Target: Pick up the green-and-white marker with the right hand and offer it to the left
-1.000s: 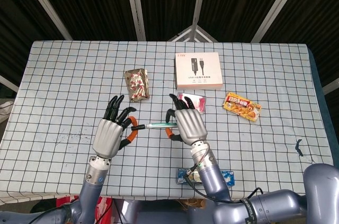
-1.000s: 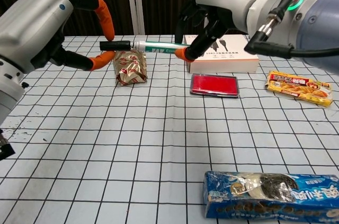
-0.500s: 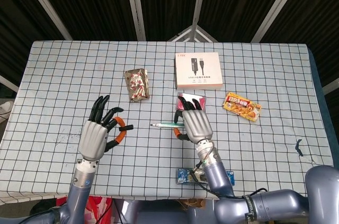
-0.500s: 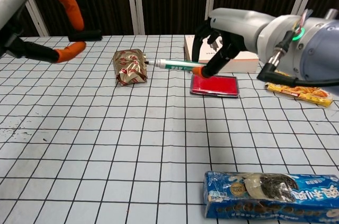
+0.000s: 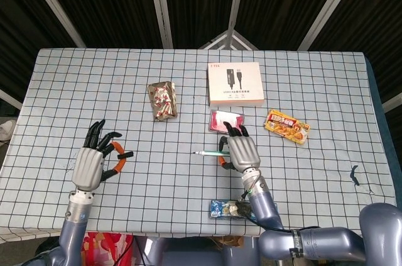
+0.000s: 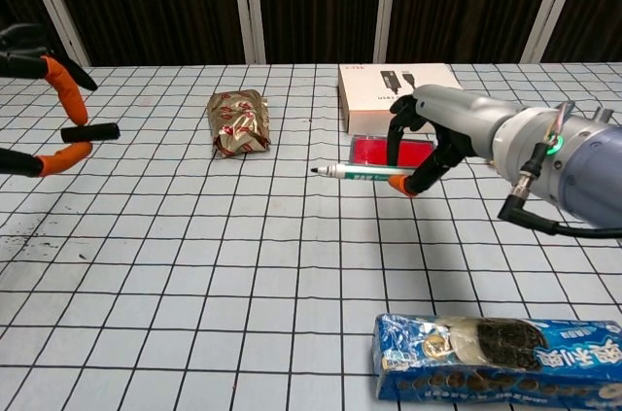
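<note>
Robot lab: gridded tablecloth [image 5: 301,83], black curtain backdrop [image 6: 311,3], scattered test items.

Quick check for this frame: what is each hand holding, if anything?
Left hand: pinching a small black marker cap.
Right hand: holding the green-and-white marker, uncapped, level above the table.

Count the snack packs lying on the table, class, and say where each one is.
3. The gold pack lies left of the white box, the yellow pack near the right edge, and the blue pack at the front. None seems hidden.
</note>
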Controlling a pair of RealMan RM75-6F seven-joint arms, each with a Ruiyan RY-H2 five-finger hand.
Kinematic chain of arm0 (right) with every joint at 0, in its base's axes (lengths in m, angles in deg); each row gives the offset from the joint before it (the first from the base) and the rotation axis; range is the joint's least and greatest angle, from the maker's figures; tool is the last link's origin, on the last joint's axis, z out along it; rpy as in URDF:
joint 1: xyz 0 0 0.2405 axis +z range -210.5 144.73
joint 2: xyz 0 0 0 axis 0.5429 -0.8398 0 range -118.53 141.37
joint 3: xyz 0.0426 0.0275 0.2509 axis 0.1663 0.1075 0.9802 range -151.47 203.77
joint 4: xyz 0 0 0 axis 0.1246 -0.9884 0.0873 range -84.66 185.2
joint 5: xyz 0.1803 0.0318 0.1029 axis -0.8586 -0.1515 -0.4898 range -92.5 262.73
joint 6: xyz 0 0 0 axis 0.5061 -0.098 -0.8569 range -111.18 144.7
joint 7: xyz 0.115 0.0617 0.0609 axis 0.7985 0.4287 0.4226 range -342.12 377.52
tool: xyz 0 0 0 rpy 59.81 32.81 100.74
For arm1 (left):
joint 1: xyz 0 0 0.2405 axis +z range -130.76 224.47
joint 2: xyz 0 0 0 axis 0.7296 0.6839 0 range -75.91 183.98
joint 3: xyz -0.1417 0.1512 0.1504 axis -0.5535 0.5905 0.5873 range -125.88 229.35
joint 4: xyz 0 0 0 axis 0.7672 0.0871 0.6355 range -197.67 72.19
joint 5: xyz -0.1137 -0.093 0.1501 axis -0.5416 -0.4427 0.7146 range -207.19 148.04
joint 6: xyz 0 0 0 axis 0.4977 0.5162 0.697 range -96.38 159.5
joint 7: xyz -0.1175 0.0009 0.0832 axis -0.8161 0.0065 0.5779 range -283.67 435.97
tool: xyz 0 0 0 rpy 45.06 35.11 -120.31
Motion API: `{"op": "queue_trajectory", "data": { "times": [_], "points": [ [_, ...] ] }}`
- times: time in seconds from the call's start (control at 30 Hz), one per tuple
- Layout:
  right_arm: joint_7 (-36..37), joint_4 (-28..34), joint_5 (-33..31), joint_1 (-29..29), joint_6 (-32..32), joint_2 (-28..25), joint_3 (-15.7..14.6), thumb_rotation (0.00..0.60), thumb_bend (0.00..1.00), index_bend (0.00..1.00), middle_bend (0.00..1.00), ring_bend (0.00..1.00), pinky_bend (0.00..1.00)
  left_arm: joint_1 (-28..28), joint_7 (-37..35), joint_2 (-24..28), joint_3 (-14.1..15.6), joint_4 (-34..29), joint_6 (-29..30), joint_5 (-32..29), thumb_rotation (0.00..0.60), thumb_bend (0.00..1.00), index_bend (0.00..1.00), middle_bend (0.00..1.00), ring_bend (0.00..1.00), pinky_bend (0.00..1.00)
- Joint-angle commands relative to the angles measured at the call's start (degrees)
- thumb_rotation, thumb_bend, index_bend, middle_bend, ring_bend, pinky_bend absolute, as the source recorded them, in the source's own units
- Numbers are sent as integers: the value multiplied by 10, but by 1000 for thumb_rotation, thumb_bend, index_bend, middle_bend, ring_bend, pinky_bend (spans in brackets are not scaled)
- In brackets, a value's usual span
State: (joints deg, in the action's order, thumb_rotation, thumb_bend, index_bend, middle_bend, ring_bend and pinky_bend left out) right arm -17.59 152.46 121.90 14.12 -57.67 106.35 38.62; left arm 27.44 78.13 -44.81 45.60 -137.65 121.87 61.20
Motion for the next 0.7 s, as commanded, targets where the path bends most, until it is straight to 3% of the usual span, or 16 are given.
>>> {"op": "queue_trajectory", "data": {
  "times": [0.03, 0.2, 0.53, 0.6, 0.7],
  "points": [
    [7, -23, 2, -7, 12, 9, -9, 600, 612, 794, 88, 158, 61, -9, -63, -37, -7, 84, -49, -36, 600, 484, 560, 281, 0, 0],
    [16, -50, 7, -14, 26, 18, -11, 600, 611, 794, 88, 158, 61, -37, -113, -71, -12, 154, -103, -48, 600, 482, 532, 259, 0, 0],
    [20, -83, 14, -19, 47, 30, -8, 600, 612, 799, 88, 158, 61, -100, -202, -115, -4, 225, -213, -49, 600, 479, 497, 233, 0, 0],
    [20, -86, 15, -21, 50, 31, -8, 600, 612, 799, 88, 158, 61, -104, -201, -123, 1, 237, -214, -43, 600, 479, 468, 189, 0, 0],
    [21, -92, 15, -24, 54, 33, -8, 600, 613, 799, 88, 158, 61, -107, -196, -123, 9, 238, -211, -34, 600, 478, 332, 58, 0, 0]
  ]
}}
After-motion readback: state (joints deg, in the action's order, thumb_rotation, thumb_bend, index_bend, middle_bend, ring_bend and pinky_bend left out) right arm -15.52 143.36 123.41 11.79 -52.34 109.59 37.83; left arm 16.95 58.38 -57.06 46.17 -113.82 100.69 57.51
